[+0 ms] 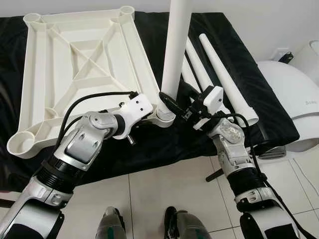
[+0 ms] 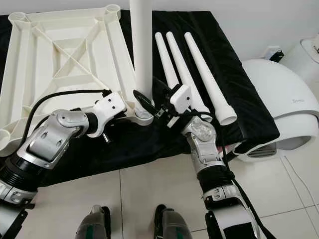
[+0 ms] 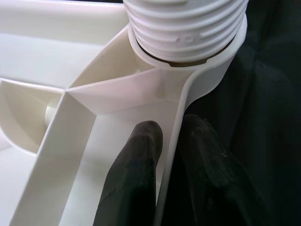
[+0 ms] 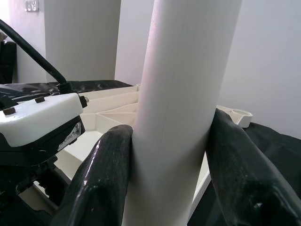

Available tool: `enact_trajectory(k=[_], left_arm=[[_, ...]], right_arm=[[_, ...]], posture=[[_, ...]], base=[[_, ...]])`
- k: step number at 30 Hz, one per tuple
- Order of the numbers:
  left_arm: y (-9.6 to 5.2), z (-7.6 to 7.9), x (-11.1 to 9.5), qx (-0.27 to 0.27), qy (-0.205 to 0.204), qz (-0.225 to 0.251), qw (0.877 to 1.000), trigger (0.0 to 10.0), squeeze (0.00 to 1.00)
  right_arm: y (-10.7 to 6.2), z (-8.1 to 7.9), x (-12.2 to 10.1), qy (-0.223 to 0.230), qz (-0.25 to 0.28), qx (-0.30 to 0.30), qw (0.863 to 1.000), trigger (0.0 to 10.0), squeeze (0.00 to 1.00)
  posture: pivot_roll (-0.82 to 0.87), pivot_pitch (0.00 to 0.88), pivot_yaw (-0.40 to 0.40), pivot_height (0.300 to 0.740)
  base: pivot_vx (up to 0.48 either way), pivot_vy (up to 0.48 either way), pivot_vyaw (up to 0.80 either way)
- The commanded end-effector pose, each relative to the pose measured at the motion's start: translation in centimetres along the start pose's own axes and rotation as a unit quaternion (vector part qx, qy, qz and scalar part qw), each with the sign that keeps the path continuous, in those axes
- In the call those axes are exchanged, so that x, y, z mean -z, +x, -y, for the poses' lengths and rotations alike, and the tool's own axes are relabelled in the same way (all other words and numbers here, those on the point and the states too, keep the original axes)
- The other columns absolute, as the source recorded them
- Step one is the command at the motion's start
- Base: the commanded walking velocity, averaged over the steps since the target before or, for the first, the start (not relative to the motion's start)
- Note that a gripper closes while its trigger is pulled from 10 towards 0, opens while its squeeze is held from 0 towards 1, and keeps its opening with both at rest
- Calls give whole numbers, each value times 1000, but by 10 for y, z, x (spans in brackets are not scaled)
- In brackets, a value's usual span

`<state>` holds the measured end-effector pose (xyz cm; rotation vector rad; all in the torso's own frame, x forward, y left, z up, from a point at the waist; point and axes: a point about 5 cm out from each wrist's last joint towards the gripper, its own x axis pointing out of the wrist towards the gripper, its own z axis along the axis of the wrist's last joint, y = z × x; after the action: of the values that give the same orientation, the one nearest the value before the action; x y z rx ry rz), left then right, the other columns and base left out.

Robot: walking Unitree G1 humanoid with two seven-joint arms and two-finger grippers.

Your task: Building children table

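Note:
The white table top point(image 1: 79, 59) lies upside down on a black cloth point(image 1: 239, 55). One white leg point(image 1: 177, 45) stands upright in its near right corner socket point(image 3: 221, 66), and the threaded end point(image 3: 188, 23) is only set in its mouth, with most of the threads still showing above the rim. My right gripper point(image 4: 169, 155) is shut on this leg just above the socket, one black finger point(image 4: 99, 183) on each side. My left gripper point(image 3: 171, 165) is shut on the table top's rim wall point(image 3: 174, 136) just beside that socket.
Three spare white legs point(image 2: 184, 64) lie side by side on the cloth to the right of the upright one. A white rounded appliance point(image 1: 284, 89) stands on the tiled floor point(image 1: 164, 184) at the right. My feet point(image 1: 112, 224) are close to the cloth's front edge.

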<state>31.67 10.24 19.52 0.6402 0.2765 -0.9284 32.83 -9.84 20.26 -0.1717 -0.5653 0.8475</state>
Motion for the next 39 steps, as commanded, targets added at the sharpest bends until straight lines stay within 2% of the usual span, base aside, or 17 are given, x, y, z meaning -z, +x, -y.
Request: enact_trajectory(k=[1,5,23,31,39], left_arm=[[0,7,4,23,-3,-7,1000,10000,0],[0,7,3,22,-3,-7,1000,10000,0],[-1,5,3,18,-3,-8,1000,10000,0],[-1,4,2,16,-4,-7,1000,10000,0],[-2,4,2,15,-4,-8,1000,10000,0]], right_arm=[[-26,-7,36,49,-97,13,994,10000,0],[-24,-13,39,65,-95,5,993,10000,0],[-26,-21,46,89,-110,-16,990,10000,0],[-22,-25,46,126,-97,-16,987,10000,0],[-23,-22,48,118,-105,-12,987,10000,0]], posture=[[105,207,-54,740],[107,210,-54,740],[109,219,-56,740],[108,219,-57,740],[111,214,-59,740]], base=[[0,0,0],[0,0,0],[0,0,0],[0,0,0],[0,0,0]])
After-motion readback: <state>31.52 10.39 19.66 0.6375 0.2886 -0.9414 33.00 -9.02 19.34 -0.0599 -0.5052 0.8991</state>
